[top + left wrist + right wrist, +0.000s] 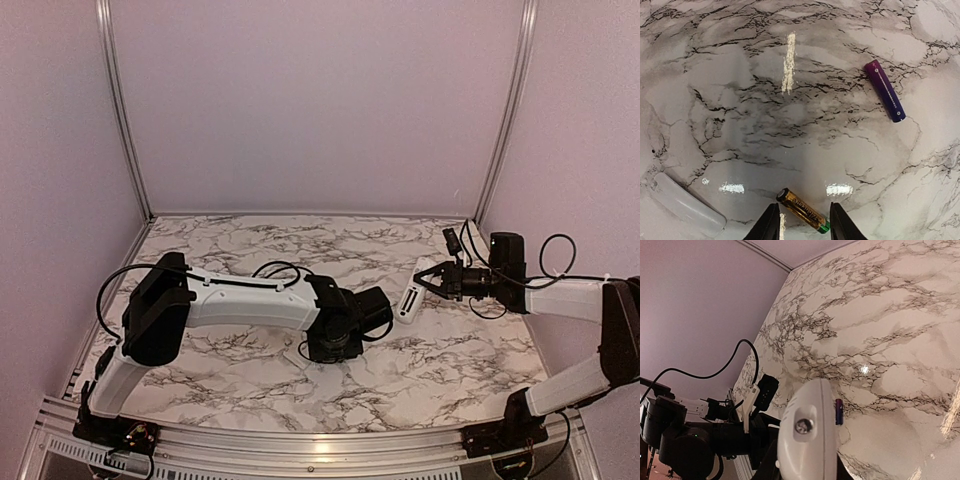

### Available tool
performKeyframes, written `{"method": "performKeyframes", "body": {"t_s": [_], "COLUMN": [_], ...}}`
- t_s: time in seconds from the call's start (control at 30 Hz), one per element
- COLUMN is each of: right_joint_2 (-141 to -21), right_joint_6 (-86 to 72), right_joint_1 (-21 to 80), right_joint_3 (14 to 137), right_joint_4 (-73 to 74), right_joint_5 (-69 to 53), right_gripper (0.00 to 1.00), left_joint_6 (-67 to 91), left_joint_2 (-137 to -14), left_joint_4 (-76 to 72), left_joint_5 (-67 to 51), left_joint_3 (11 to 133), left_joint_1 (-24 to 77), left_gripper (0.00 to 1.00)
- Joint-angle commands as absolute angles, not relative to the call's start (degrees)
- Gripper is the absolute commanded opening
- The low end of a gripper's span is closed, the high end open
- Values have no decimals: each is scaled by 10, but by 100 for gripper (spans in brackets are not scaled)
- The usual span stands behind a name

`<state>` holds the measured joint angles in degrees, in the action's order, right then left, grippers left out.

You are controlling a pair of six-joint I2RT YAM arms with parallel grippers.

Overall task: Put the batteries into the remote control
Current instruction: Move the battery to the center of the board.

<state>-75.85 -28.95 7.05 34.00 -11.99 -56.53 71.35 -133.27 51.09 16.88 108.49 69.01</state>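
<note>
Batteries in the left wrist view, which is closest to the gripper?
The gold battery with the green end, lying between the open fingers of the left gripper. The purple battery lies far off at upper right.

No readable text from my side. The black-and-gold slim cylindrical battery (802, 211) has print along its gold band, but it's too blurred to make out. The purple slim cylindrical battery (885, 90) has a thin white line of lettering along its body, which I can't read either.
</note>
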Motion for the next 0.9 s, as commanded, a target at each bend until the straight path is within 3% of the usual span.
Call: {"method": "performKeyframes", "body": {"t_s": [0.0,0.1,0.33,0.6,0.77,0.87], "right_joint_2": [-757,-756,-757,-756,-752,-747], "right_joint_6": [-297,-297,-296,-297,-306,-310], "right_joint_1": [65,65,64,64,65,71], "right_joint_3": [347,347,348,344,336,330], "right_joint_4": [-135,-134,-135,-137,-149,-160], "right_joint_5": [-572,-573,-573,-574,-585,-592], "right_gripper": [0,0,0,0,0,0], "left_joint_6": [709,699,695,656,536,450], "left_joint_2": [-1354,-1358,-1366,-1354,-1324,-1283], "left_joint_4": [533,535,541,548,503,444], "left_joint_5": [165,168,164,192,202,216], "left_joint_3": [1103,1109,1111,1106,1084,1011], "left_joint_1": [692,692,690,678,669,668], "left_gripper": [32,26,25,8,5,5]}}
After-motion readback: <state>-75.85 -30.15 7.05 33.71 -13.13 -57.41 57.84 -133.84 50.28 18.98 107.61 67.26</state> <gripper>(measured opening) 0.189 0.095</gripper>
